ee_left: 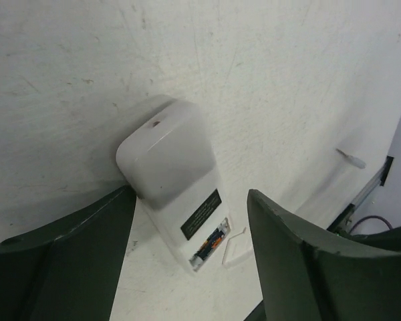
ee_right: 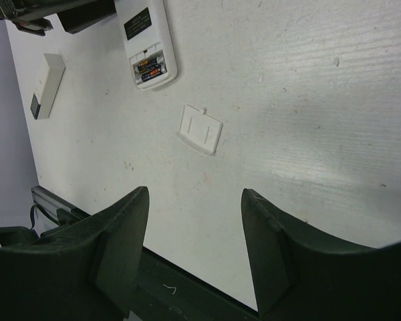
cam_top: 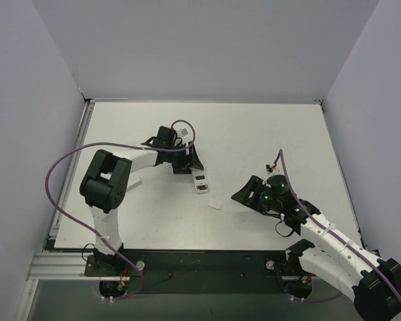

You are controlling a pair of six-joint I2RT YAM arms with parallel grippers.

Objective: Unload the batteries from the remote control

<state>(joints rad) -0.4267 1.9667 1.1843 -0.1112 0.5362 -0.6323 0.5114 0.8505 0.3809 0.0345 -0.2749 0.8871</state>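
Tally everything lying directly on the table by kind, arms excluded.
Remote, battery bay open: 1
Loose battery cover: 1
White slab with dark end: 1
Small pale sliver, too small to identify: 1
Total: 4

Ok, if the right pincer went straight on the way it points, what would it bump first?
Probably the bare table, just short of the white battery cover: the right pincer angles down at it. The cover lies right in its line, the remote control farther off. Depth is unclear.

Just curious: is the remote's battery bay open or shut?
Open: batteries show inside the remote; the cover lies apart on the table.
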